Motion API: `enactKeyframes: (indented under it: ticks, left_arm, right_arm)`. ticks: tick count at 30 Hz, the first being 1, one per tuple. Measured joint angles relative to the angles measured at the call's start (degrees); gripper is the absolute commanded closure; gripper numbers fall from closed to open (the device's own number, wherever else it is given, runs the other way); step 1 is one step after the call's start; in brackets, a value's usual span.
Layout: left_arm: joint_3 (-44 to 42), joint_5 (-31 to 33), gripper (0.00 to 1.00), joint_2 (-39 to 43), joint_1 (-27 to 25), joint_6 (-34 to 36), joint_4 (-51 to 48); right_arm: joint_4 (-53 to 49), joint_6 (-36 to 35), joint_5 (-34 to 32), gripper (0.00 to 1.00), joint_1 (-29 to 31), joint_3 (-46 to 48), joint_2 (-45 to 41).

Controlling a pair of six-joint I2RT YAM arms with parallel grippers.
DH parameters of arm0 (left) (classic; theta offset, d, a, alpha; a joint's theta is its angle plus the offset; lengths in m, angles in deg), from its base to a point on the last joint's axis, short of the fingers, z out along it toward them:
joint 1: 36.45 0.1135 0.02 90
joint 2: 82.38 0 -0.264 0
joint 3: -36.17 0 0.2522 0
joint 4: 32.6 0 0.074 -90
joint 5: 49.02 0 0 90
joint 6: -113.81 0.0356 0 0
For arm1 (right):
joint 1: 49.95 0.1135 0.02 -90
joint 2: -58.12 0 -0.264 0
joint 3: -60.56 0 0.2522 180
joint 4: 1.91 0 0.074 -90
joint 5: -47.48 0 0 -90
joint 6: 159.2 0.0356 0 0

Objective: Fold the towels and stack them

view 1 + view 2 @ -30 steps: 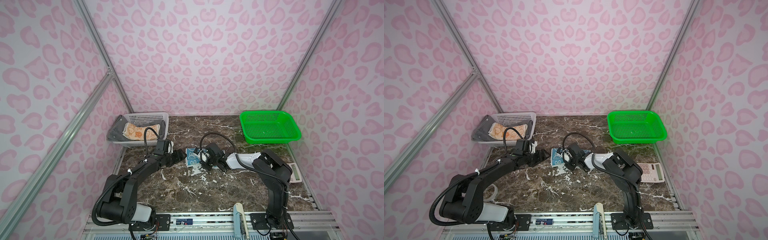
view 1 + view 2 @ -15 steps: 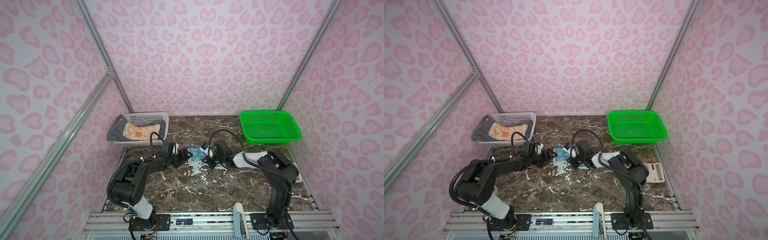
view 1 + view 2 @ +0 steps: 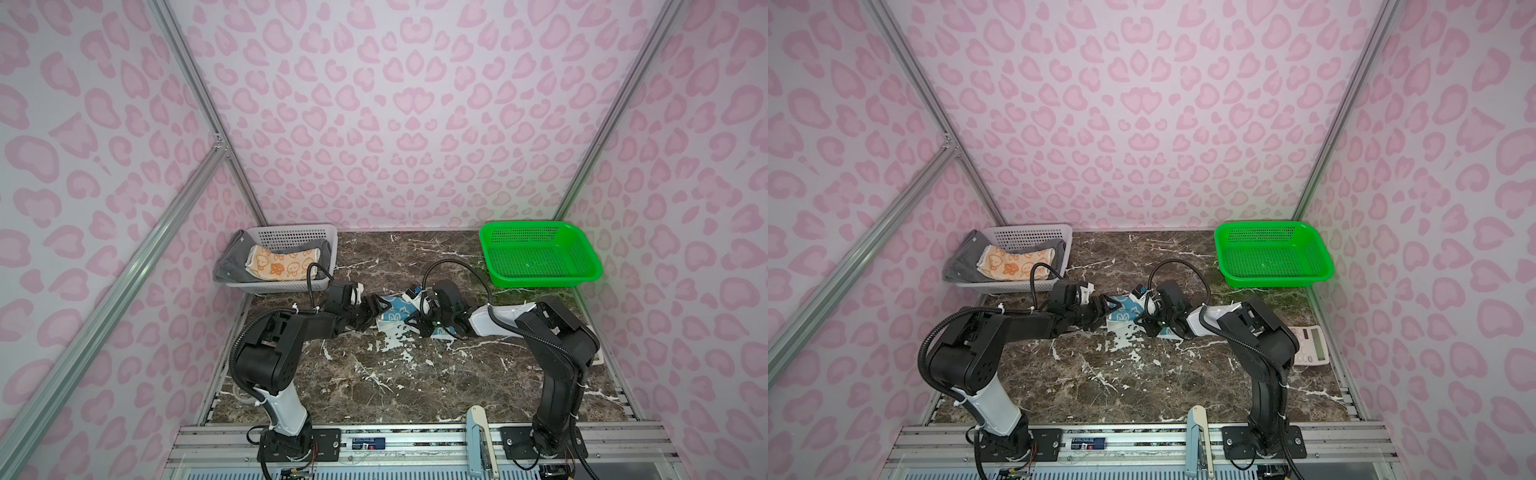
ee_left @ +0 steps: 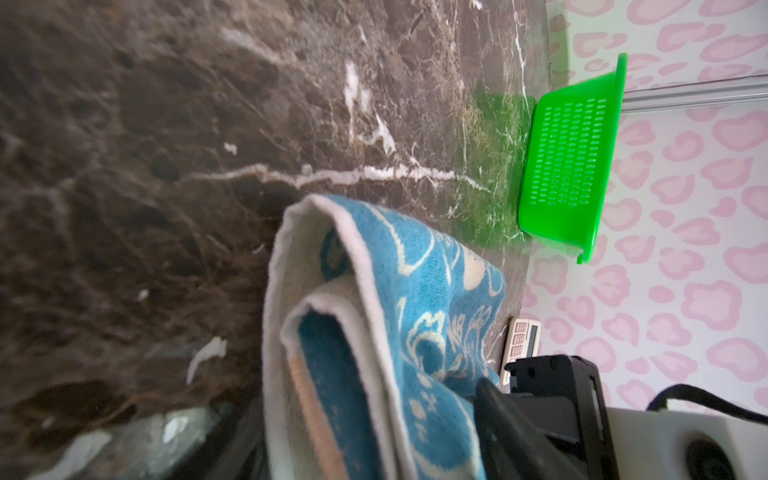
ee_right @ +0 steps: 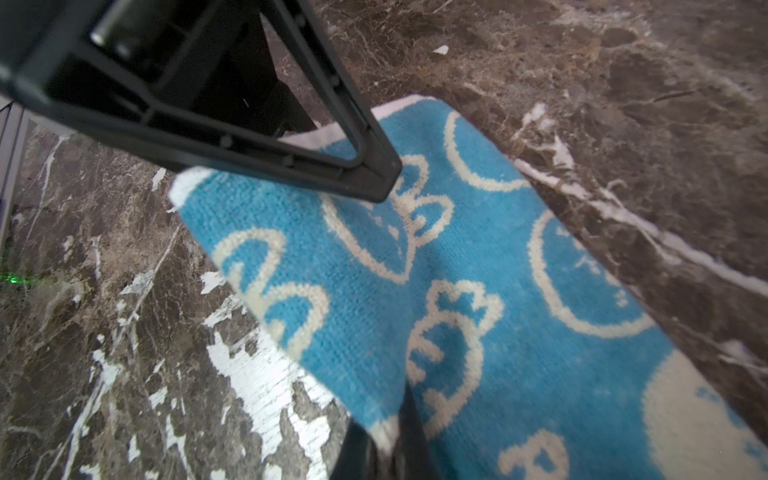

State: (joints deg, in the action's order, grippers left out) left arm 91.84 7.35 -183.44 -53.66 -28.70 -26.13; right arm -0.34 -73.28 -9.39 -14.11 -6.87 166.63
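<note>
The blue towel [image 3: 395, 309] [image 3: 1125, 309] with cream rabbit prints lies partly folded mid-table between my two grippers. My left gripper [image 3: 376, 312] [image 4: 365, 436] is open, its jaws astride the towel's [image 4: 415, 291] folded white-edged end. One of its fingers [image 5: 374, 183] rests on top of the cloth. From the opposite side, my right gripper [image 3: 409, 322] [image 5: 390, 449] is shut on a corner of the blue towel [image 5: 478, 270]. The orange towel [image 3: 278, 264] lies on the dark grey towel [image 3: 228, 266] in the white basket [image 3: 291, 230].
A green basket [image 3: 540, 253] [image 4: 569, 166] stands at the back right. A calculator [image 3: 1312, 345] [image 4: 521, 345] lies near the table's right edge, behind the right arm. Pink patterned walls close in three sides.
My left gripper has reached right onto the blue towel's end and its jaws have narrowed a little. The right gripper has shifted slightly right, still pinching the cloth.
</note>
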Motion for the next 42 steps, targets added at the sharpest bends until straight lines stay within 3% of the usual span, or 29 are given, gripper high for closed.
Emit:
enactKeyframes:
  ticks: [9, 13, 18, 20, 26, 30, 33, 42]
  left_arm:
    - [1.33, -0.26, 0.72, -1.79, -0.66, -0.96, -0.94]
    - [2.43, -0.42, 0.95, -1.77, -0.70, -0.48, -1.81]
    - [4.09, -0.39, 0.96, -1.55, -0.63, 1.99, -4.76]
    - [5.25, -0.37, 0.96, -1.33, -0.63, 3.96, -6.78]
    - [10.78, 0.81, 0.96, 0.72, -0.63, 12.09, -16.28]
    - [17.31, 3.02, 0.96, 2.45, -0.59, 19.76, -25.18]
    - [22.91, 5.57, 0.96, 3.45, -0.48, 25.66, -31.39]
    - [34.10, 14.10, 0.96, 3.74, 4.87, 37.99, -42.77]
  right_arm:
    - [0.24, 0.44, 0.33, 0.97, 0.00, 0.00, 0.04]
    - [0.70, 1.09, 0.26, 0.63, 0.00, 0.57, -0.39]
    - [2.23, 1.55, -1.22, 0.39, 0.00, 3.74, -4.57]
    - [2.45, 2.12, -2.47, 0.33, 0.00, 4.87, -6.71]
    - [3.19, 5.49, -5.70, 0.29, 0.00, 6.03, -11.82]
    - [3.23, 7.96, -8.02, 0.20, 0.17, 6.82, -15.06]
    - [3.15, 8.76, -10.36, 0.02, 1.31, 7.08, -17.33]
    - [-0.22, 7.74, -15.78, 0.02, 5.73, 4.13, -18.69]
